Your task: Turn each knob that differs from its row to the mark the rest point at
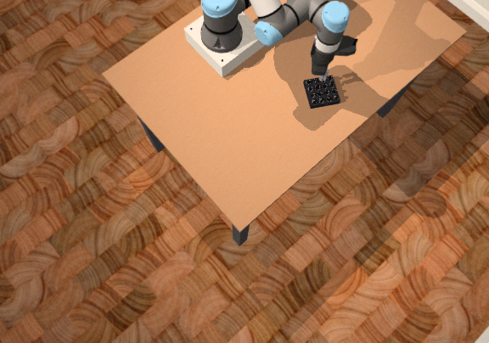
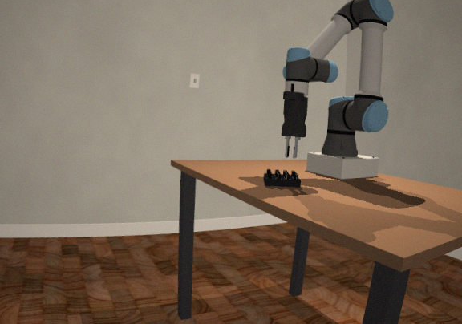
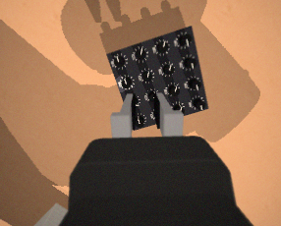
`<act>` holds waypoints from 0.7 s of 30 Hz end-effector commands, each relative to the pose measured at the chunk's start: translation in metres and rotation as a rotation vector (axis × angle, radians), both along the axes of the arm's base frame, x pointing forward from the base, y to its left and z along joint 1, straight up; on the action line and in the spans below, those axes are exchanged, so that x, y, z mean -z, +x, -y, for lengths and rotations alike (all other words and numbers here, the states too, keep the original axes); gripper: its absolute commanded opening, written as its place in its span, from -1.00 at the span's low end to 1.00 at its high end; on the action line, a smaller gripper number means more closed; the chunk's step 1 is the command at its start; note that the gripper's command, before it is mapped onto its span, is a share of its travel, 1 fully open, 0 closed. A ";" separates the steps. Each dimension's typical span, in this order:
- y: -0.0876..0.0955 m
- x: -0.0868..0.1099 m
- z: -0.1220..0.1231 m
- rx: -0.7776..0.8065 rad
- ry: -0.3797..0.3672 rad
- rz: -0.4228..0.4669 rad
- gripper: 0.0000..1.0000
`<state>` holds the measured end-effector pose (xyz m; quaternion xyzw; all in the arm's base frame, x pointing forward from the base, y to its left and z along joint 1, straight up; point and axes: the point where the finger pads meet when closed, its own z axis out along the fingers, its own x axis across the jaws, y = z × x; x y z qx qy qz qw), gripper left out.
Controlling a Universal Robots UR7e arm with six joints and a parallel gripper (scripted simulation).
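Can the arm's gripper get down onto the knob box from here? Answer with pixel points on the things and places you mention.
Probably yes: the gripper (image 1: 324, 77) (image 2: 291, 157) (image 3: 144, 104) hangs over the knob box (image 1: 322, 92) (image 2: 281, 182) (image 3: 156, 64), fingers parted and pointing down, with nothing visible between.

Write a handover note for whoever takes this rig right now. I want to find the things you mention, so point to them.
Tool (image 1: 324, 77) (image 2: 291, 157) (image 3: 144, 104): fingers parted, nothing between them, hanging above the knob box.
Knob box (image 1: 322, 92) (image 2: 281, 183) (image 3: 158, 64): upright on the table (image 1: 204, 120) (image 2: 249, 190) (image 3: 246, 162), knobs up.
Done: cannot tell whether any knob has been corrected.
Left: check each row's white lines from a clearer view, since the fingers hide some knobs; turn any odd ones.
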<state>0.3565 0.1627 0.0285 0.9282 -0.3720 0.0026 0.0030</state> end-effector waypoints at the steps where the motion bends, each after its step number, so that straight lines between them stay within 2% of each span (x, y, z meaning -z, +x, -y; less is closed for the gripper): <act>1: -0.011 -0.002 -0.001 -0.150 0.007 0.001 -0.07; 10: -0.017 -0.003 -0.002 -0.225 0.006 0.000 -0.07; 21: -0.018 -0.003 -0.002 -0.229 0.006 0.000 -0.07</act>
